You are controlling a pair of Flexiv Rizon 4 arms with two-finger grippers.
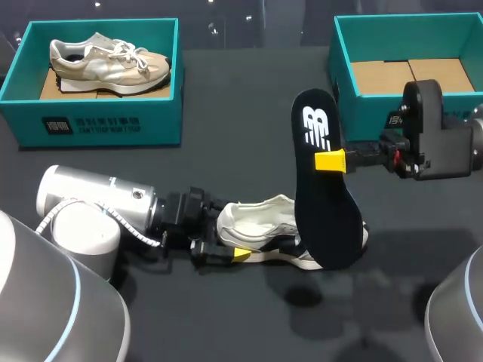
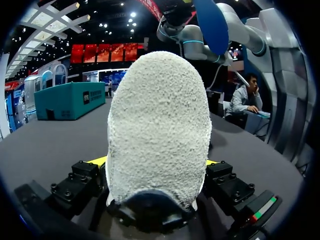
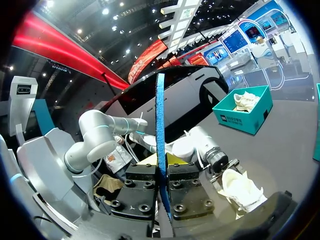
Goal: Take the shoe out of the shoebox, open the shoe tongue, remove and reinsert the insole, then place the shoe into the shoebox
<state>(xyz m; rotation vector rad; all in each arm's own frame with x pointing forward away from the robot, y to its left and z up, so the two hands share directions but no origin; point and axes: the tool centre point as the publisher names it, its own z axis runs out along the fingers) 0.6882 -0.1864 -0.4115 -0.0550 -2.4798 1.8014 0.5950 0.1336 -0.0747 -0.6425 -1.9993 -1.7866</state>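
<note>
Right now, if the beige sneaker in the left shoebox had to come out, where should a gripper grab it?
Probably the heel collar, coming down from above. The beige sneaker lies with its heel toward the left wall of the teal shoebox; the opening there is free, laces cover the midfoot, and the walls block a side approach.

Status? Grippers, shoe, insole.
Left gripper shut on shoe heel, shoe on table. Right gripper shut on insole, upright over shoe. Nothing blocking.
</note>
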